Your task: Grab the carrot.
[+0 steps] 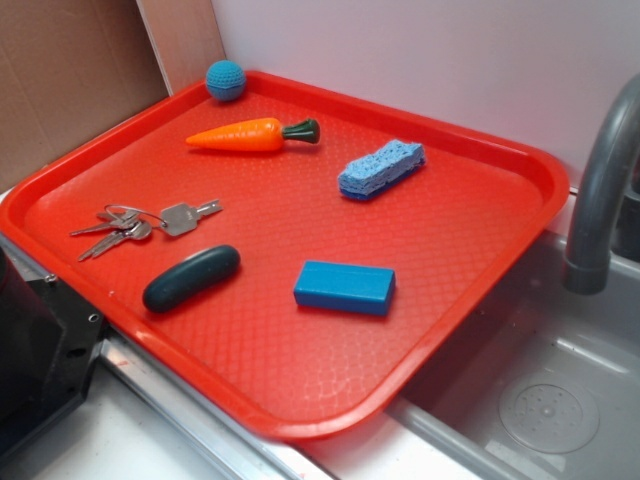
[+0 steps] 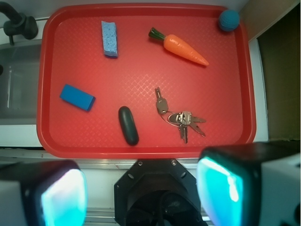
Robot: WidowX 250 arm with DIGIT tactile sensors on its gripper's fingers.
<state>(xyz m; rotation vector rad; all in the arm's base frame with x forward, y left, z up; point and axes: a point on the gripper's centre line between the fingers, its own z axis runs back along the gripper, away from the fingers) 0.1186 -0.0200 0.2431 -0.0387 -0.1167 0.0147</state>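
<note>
**Carrot lies free at the tray's far side, gripper spread and off the tray**

A red plastic tray with a textured floor fills most of both views, sitting over the edge of a grey sink with a dark curved faucet. In the wrist view the gripper hangs over the tray's near rim, its two fingers blurred, glowing cyan and spread wide apart with nothing between them; it is well apart from every object.

On the tray, the carrot lies flat near the far rim, orange and glossy, its dark green stem toward the blue sponge and its tip toward the blue knitted ball in the far corner. It touches neither. A blue rectangular block lies toward the sink side, and beside it a dark oval object. A bunch of keys on a ring rests between the oval object and the carrot.
</note>
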